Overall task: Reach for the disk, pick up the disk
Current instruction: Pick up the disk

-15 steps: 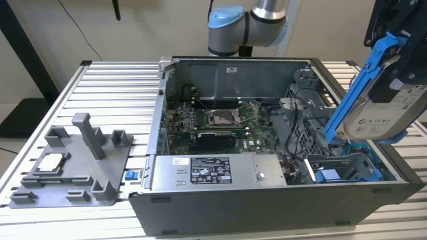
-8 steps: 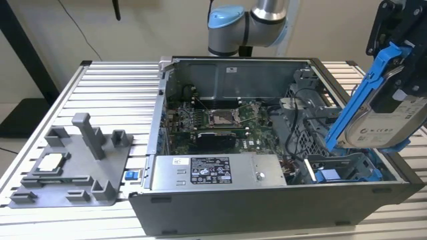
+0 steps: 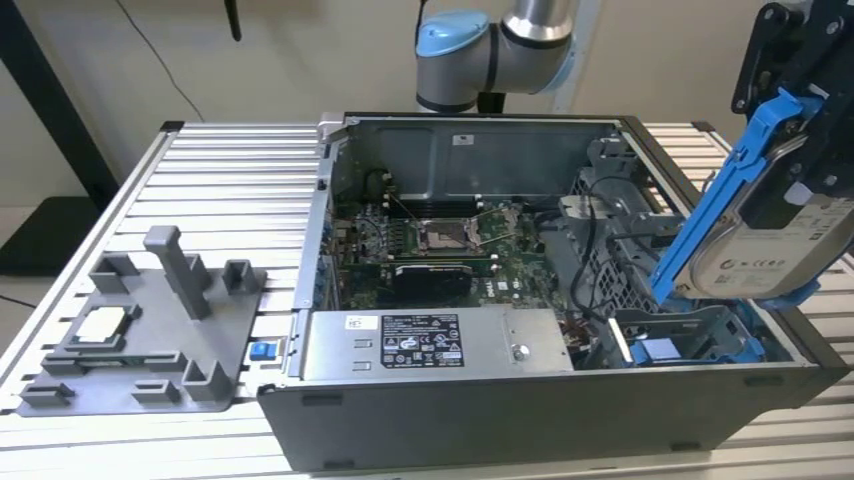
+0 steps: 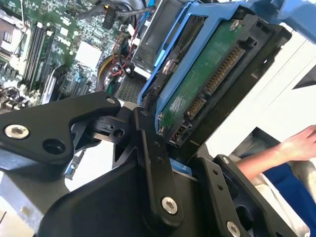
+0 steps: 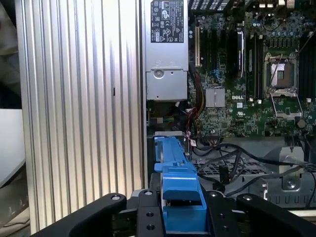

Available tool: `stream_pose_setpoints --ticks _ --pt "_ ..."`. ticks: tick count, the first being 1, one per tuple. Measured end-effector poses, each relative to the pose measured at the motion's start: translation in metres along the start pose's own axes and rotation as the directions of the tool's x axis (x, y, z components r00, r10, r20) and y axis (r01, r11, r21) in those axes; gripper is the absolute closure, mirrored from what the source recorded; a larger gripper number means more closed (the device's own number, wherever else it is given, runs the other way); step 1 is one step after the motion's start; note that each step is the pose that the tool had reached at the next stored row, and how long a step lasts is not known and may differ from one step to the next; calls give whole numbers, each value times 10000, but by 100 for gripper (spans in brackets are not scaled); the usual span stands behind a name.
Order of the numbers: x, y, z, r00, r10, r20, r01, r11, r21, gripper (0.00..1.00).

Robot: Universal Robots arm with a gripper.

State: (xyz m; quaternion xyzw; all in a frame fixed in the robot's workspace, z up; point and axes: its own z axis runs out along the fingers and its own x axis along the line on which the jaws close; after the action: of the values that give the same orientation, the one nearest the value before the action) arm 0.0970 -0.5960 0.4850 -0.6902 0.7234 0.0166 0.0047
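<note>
Blue-framed and silver-grey, the disk hangs tilted in the air above the computer case, over the drive bay at the exterior view's right end of the case, clear of the bay's blue bracket. The black gripper is pinched on the disk, its fingers pressed against the blue frame. A person's hand shows beyond the disk in the second wrist view.

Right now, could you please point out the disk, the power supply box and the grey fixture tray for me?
disk (image 3: 767,255): exterior view, on its white label.
power supply box (image 3: 427,345): exterior view, on its top face.
grey fixture tray (image 3: 134,355): exterior view, on its flat base.
</note>
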Motion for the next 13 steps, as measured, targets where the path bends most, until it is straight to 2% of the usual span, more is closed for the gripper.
stream_pose_setpoints --ticks 8,13 --pt "1 -3 49 10000 -8 1 8 10000 0 100" --pt "1 -5 53 10000 -26 -1 26 10000 -1 100"
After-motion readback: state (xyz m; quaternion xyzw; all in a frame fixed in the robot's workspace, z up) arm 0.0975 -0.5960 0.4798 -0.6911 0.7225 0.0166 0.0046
